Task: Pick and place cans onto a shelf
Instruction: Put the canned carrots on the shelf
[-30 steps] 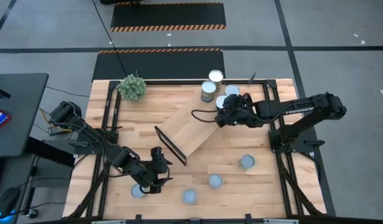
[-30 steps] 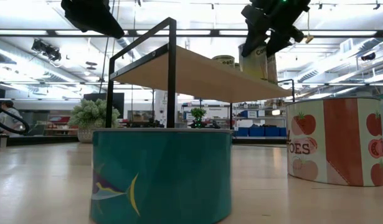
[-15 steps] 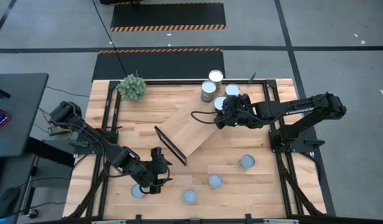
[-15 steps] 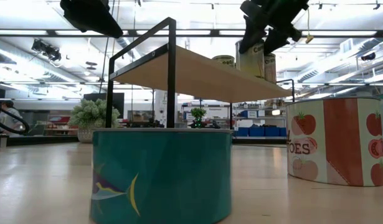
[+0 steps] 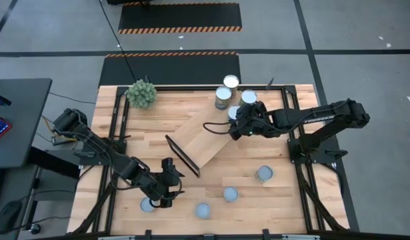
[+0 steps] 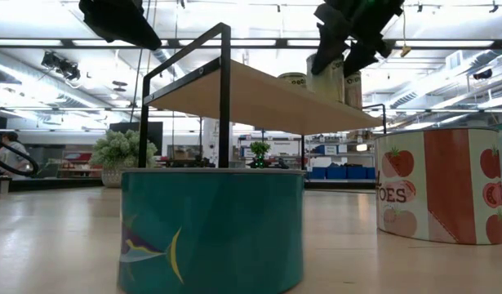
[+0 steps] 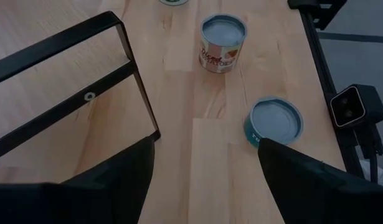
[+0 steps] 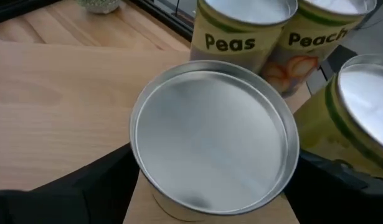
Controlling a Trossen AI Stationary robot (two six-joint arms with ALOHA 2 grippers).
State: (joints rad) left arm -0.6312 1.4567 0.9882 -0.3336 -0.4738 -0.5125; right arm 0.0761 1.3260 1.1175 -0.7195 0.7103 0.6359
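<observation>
Right gripper over shelf far end, fingers spread either side of can standing on board beside Peas can; seemingly letting go. Left gripper off shelf's near end, above table cans, fingers wide, empty, likely lining up next pick.

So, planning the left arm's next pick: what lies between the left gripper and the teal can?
Only bare tabletop, as the left wrist view shows. The left gripper hangs open near the teal can.
</observation>
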